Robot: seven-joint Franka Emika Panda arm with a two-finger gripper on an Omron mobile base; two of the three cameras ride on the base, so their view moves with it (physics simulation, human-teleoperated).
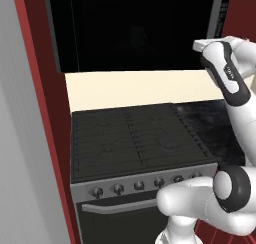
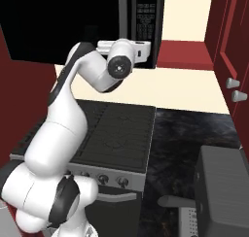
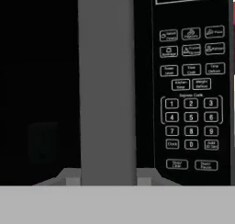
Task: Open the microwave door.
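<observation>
The microwave door [image 1: 135, 28] is a big glossy black panel above the stove; it looks flush with the front, not swung out. Its slim grey vertical handle [image 3: 108, 81] runs up the middle of the hand view, very close. My gripper [image 3: 109, 177] straddles the handle's lower part, one fingertip against each side of the bar, shut on it. From the right base view the hand [image 2: 141, 50] reaches the door's [image 2: 58, 22] right edge beside the keypad strip [image 2: 146, 17]. In the left base view the hand [image 1: 204, 45] sits at the handle's lower end.
The black stove top [image 1: 135, 138] lies under the arm, with knobs and the oven door's horizontal silver handle [image 1: 117, 204] at its front. A cream wall strip [image 1: 140, 88] runs behind. Red cabinets with two grey knobs [image 2: 233, 89] stand right; a grey box [image 2: 223, 187] sits on the dark counter.
</observation>
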